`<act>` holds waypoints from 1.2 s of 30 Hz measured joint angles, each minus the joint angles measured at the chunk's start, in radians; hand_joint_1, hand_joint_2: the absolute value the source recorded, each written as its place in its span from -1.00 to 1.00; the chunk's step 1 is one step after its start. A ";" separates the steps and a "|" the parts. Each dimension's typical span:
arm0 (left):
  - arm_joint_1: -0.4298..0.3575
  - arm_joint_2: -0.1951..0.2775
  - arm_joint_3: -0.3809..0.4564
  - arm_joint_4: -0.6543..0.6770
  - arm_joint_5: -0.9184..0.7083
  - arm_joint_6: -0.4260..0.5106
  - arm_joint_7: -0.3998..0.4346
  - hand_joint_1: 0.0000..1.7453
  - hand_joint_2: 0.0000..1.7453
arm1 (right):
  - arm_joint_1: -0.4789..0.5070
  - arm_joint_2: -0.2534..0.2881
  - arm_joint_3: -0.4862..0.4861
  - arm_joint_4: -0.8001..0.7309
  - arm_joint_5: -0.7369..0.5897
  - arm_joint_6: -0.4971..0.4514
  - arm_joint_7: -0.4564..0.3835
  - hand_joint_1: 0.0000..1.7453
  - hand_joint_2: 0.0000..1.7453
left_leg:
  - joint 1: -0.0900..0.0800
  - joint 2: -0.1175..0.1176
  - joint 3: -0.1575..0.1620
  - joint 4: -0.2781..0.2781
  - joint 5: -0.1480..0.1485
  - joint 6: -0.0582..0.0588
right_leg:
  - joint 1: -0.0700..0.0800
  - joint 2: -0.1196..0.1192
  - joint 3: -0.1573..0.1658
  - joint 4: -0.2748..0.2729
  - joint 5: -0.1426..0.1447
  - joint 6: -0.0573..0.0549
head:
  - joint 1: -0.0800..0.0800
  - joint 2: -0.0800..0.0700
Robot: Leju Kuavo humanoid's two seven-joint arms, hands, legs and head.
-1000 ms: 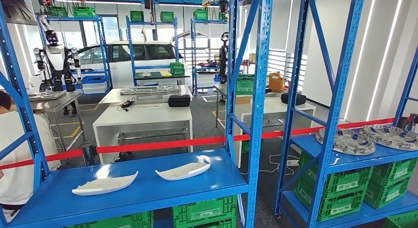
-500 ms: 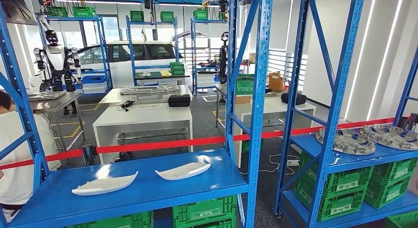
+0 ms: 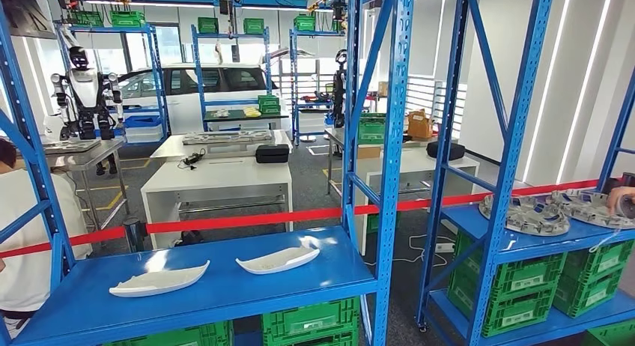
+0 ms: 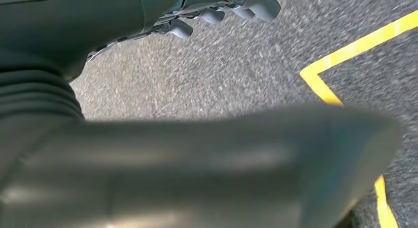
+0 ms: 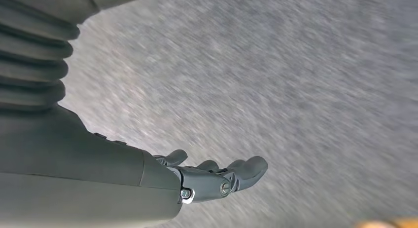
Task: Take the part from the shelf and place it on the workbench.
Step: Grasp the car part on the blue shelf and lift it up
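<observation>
So far, nothing of the task looks done. From the head view, the blue shelf (image 3: 225, 286) stands just in front of the robot, and two white curved parts lie on its board: the left white part (image 3: 159, 279) and the right white part (image 3: 278, 260), near each other but not touching. Neither one is lifted or held. I cannot say which of the two is the one to take. Behind the shelf a red barrier tape (image 3: 247, 219) runs across, and beyond it stand white tables (image 3: 217, 177), one of which may be the workbench; I cannot tell which. On the second shelf to the right lie round grey wheel covers (image 3: 526, 214), and a person's hand (image 3: 621, 199) reaches toward them at the picture's edge. Another person in white (image 3: 30, 234) sits at the left.

From the left wrist view, the left hand (image 4: 217, 11) hangs over grey floor with a yellow floor line (image 4: 345, 55). Its fingers (image 4: 256, 3) are loosely apart and hold nothing, as far as the blur allows.

From the right wrist view, the right hand (image 5: 217, 176) also hangs over the grey floor, fingers (image 5: 249, 169) slightly bent but apart, empty.

By my judgement the whole work is left: to raise an arm, reach to the shelf board, grip a white part, carry it to the workbench and put it down.
</observation>
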State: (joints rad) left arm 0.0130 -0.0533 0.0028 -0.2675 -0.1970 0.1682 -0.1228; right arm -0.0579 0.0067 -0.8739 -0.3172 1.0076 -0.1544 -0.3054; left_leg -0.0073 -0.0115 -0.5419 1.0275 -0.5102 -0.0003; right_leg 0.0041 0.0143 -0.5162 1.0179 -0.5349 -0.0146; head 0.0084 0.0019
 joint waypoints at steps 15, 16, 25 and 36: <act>-0.077 0.054 0.024 0.034 -0.099 0.044 -0.025 -1.00 -1.00 | -0.236 -0.077 0.188 -0.236 0.173 -0.009 -0.201 -1.00 -1.00 | 0.000 -0.001 0.004 0.000 0.003 -0.001 | 0.000 0.000 0.001 0.000 0.003 0.002 | -0.001 0.000; -0.081 0.057 0.026 0.035 -0.105 0.045 -0.025 -1.00 -1.00 | -0.245 -0.083 0.216 -0.256 0.173 -0.007 -0.205 -1.00 -1.00 | 0.000 -0.001 0.004 0.000 0.003 -0.001 | 0.000 0.000 0.001 0.000 0.003 0.002 | -0.001 0.000; -0.112 0.079 0.045 0.048 -0.159 0.057 -0.028 -1.00 -1.00 | -0.310 -0.130 0.440 -0.405 0.151 0.008 -0.228 -1.00 -1.00 | 0.000 -0.001 0.005 0.000 0.003 -0.001 | 0.000 0.000 0.001 0.000 0.003 0.002 | -0.002 0.000; -0.138 0.097 0.046 0.057 -0.206 0.042 -0.005 -1.00 -1.00 | -0.371 -0.173 0.689 -0.549 0.187 0.081 -0.224 -1.00 -1.00 | 0.000 -0.001 0.004 0.000 0.004 -0.001 | 0.000 0.000 0.001 0.000 0.003 0.002 | -0.001 0.000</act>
State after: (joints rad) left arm -0.1245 0.0433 0.0488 -0.2102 -0.4029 0.2105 -0.1276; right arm -0.4293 -0.1665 -0.1853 -0.8667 1.1945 -0.0738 -0.5291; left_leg -0.0073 -0.0124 -0.5379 1.0276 -0.5064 -0.0013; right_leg 0.0039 0.0143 -0.5155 1.0180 -0.5315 -0.0131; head 0.0072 0.0019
